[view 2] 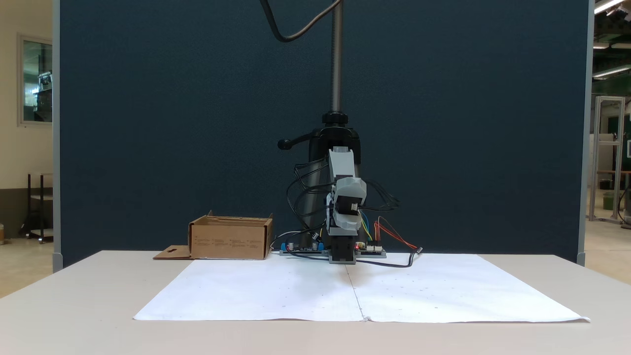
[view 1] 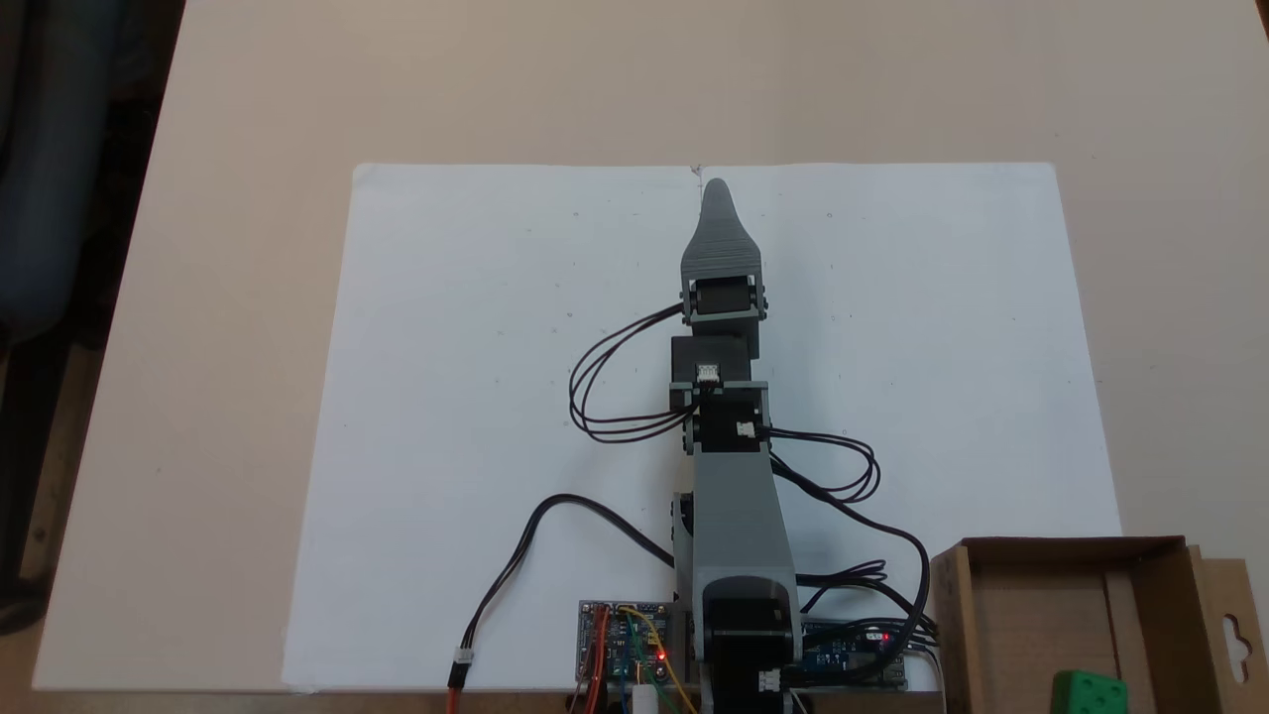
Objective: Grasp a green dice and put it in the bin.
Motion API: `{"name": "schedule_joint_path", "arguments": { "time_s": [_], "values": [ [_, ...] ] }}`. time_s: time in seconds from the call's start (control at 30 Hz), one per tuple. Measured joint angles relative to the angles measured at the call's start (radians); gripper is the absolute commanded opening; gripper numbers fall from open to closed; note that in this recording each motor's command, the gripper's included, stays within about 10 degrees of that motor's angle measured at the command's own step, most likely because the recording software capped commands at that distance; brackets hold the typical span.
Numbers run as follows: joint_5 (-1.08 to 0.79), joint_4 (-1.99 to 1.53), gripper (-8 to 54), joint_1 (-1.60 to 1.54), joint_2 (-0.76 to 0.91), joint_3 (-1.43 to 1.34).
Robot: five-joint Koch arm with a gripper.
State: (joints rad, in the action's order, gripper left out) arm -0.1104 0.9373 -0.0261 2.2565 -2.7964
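1. Beige surface (view 1: 228, 297) w/ white paper (view 1: 476, 397), dark partition behind.
2. My hand (view 1: 717, 188) points out over paper; it's partly open.
3. Green dice (view 1: 1089, 692) sits inside bin (view 1: 1051, 548), beside my base.

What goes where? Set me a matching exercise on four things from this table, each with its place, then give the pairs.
Things:
1. green dice
2. bin
3. white paper sheet
4. circuit board

Places:
A. spread flat on the table under the arm
B. inside the cardboard box
C. bottom right corner of the top-down fixed view, at the paper's edge
D. at the arm's base, with a red light on

Pairs: 1-B, 2-C, 3-A, 4-D
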Motion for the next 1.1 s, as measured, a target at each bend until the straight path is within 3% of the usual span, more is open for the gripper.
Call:
{"name": "schedule_joint_path", "arguments": {
  "time_s": [0.7,1.1],
  "values": [
    [0.002,0.603,44.7,-0.002,0.0,-0.268],
    [0.002,0.637,44.6,0.008,0.0,-0.268]
  ]
}}
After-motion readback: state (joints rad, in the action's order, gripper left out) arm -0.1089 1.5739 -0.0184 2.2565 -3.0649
